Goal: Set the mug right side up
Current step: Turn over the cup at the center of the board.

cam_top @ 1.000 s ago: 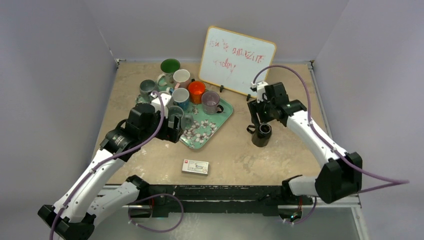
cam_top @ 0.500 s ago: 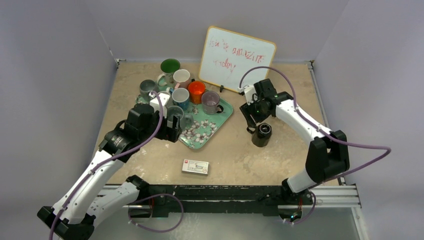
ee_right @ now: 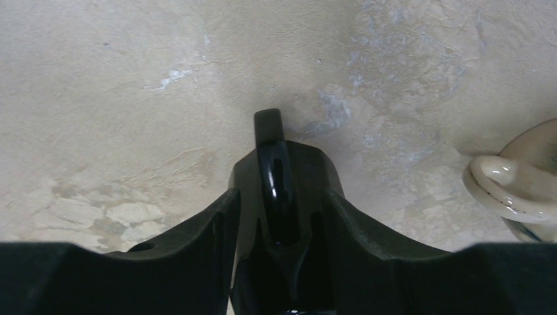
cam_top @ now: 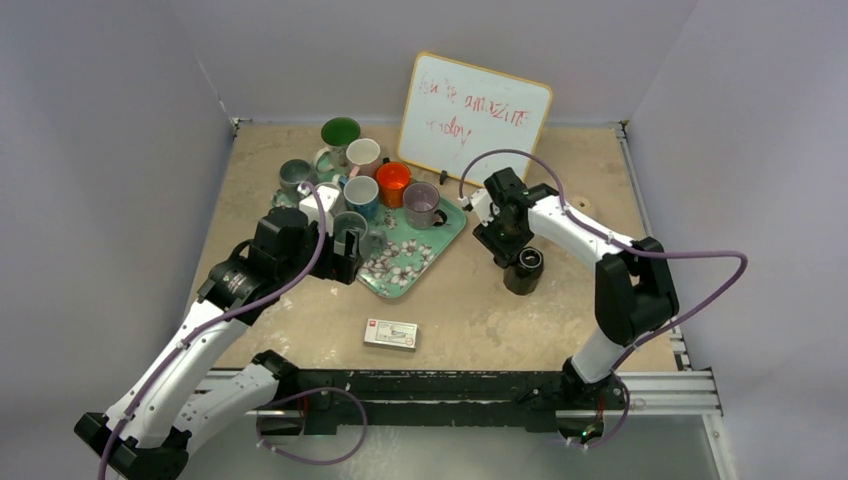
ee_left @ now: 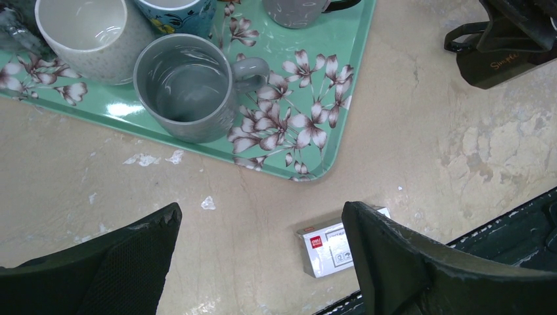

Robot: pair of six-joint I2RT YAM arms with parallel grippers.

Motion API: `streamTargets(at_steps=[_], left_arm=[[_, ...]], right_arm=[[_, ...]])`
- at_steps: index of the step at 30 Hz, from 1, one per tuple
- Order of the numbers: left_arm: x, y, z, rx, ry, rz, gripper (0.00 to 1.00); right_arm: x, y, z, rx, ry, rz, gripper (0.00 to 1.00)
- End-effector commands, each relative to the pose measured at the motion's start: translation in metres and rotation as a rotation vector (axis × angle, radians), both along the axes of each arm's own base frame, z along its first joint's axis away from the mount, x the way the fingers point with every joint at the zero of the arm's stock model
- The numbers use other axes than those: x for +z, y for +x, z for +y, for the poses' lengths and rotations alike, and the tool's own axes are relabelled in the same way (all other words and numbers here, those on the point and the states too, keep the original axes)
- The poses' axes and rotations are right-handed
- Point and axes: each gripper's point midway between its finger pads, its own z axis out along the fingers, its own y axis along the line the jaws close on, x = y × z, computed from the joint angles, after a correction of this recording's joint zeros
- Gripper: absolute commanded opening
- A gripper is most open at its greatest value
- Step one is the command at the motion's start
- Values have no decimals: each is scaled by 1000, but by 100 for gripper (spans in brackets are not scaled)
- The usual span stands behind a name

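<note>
Mug (ee_right: 274, 164) handle between right claw (ee_right: 279, 207) fingers (ee_right: 197, 249).

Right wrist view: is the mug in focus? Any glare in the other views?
Right wrist view: the mug is fairly sharp, with a bright streak on its handle. Left wrist view: glare on the tray rim. Top view: the whiteboard is bright, its writing faint.

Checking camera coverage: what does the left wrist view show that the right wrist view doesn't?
Left wrist only: the floral tray, its grey mug, a small box, and the open left pincer. Right wrist only: the fingers of the right pincer flanking the handle of the black mug, plus a cream rounded object at the frame edge. Both: the black mug and the beige table.
</note>
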Motion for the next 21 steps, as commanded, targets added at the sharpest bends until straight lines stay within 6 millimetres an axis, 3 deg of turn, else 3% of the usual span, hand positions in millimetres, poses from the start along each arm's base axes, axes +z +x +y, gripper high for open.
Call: streamTargets(at_steps=[1,7,15,17,21], left_arm=[[8,1,2,4,-4,-26,92],[7,2,1,3,-4,-21,91],[5,3,4,23,6,-22,90],[5,3,5,25,9,-20,90],[5,3,6,26,10,-22,90]], right_arm=[[6,-4,-7,36,-50,27,49],[1,-9,-6,54,-49,66,38],[-5,-8,-3,82,-63,123,38],[-5,-8,-2,87,-56,120,28],[5,-4,0,91,-40,88,0]])
